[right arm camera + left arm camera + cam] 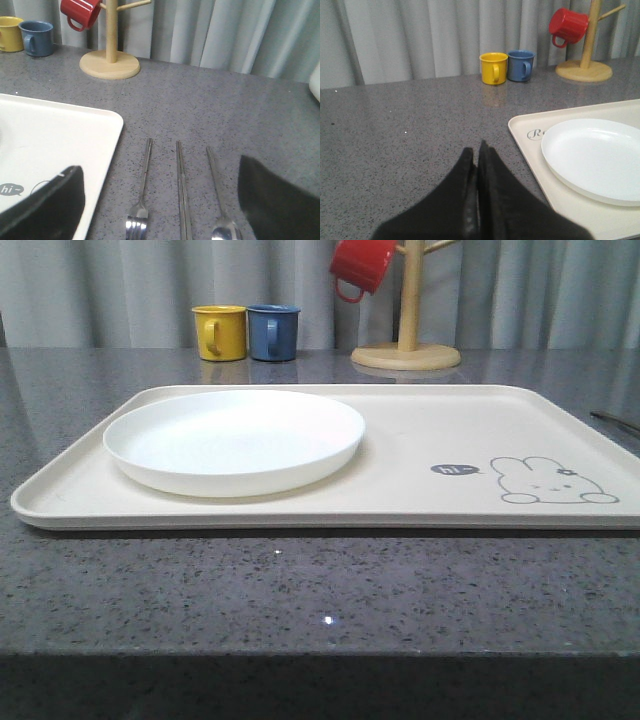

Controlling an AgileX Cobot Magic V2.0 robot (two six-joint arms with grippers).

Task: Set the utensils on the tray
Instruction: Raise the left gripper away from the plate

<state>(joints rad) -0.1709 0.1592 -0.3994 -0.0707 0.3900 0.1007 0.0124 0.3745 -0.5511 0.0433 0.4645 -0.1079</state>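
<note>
The jaws of the left gripper (477, 150) are clenched tight, black fingers pressed tip to tip with nothing between them, hovering over bare grey surface (300, 590) just beside the tray's left rim. The jaws of the right gripper (160, 200) stand spread wide and released, one finger over the tray's corner, the other over the surface, both cut off by the frame. Between them lie three utensils side by side on the surface, just off the tray: one fork (141, 200), one pair of chopsticks (181, 190) and one spoon (218, 195), with handles pointing toward 12 o'clock; the fork tines and spoon bowl are partly cropped. In the front view, the cream tray (420, 430) carries one white plate (234, 440) on its left half, and the rabbit drawing (553, 482) with its "hi" bubble at about 4 o'clock. Beyond, at 12 o'clock, stand one yellow mug (220, 332) and one blue mug (273, 332), touching or nearly so. One red mug (362, 265) hangs on the wooden mug tree (406, 340), its top cut off.
</note>
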